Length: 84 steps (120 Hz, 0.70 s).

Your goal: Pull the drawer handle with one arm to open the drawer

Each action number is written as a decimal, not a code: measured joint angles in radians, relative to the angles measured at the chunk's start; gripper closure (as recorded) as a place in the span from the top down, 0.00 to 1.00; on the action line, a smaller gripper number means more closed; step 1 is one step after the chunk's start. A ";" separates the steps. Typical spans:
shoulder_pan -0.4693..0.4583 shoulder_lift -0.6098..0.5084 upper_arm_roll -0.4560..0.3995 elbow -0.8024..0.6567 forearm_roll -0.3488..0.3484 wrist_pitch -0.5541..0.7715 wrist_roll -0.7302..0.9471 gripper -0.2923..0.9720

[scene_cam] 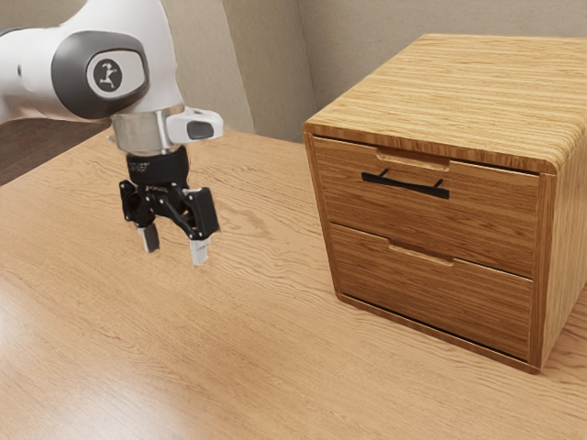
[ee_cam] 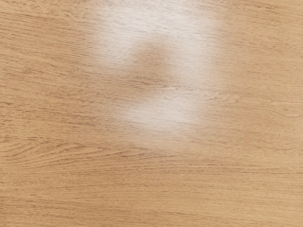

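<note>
1. Cabinet (scene_cam: 459, 87) of pale wood stands on the table (scene_cam: 183, 367) at the exterior view's right. Its two drawer fronts face the open tabletop, leaving a free line of approach from the exterior view's left.
2. Both drawers look closed, their fronts sitting flush in the frame. The upper drawer (scene_cam: 431, 215) carries the black handle (scene_cam: 405, 184), a slim bar fixed just below a notch in the drawer's top edge. The bar stands slightly proud of the wood, evidently so that fingers can close around it.
3. The lower drawer (scene_cam: 431, 289) has a shallow wooden notch and no bar.
4. The gripper (scene_cam: 174, 247) hangs above the table, well apart from the cabinet. Its two fingers are spread with nothing between them, so it is released and grasping nothing.
5. The white arm (scene_cam: 101, 73) enters from the exterior view's upper left and bends sharply at the wrist, so the hand points straight down at the tabletop.
6. The wrist view bears this out, showing bare wood grain of the table (ee_cam: 151, 189) with a pale sheen and a soft shadow under the hand.
7. By the look of it, the pull has not begun. The hand would likely have to tip toward the drawer front and cross the gap before the fingers could close on the bar.
</note>
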 joint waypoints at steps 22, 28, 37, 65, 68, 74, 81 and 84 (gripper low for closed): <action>0.111 0.000 0.001 -0.002 -0.002 0.147 0.006 0.77; 0.127 -0.003 0.010 -0.001 -0.011 0.167 0.007 0.77; 0.134 -0.044 0.033 0.042 -0.031 0.177 0.001 0.77; -0.001 -0.043 -0.085 0.084 -0.048 0.267 -0.318 0.77; -0.024 -0.030 -0.088 0.084 -0.047 0.286 -0.356 0.77; -0.070 -0.014 -0.093 0.084 -0.044 0.324 -0.426 0.77; -0.121 0.001 -0.097 0.083 -0.044 0.376 -0.503 0.77; -0.141 0.005 -0.098 0.083 -0.047 0.396 -0.539 0.77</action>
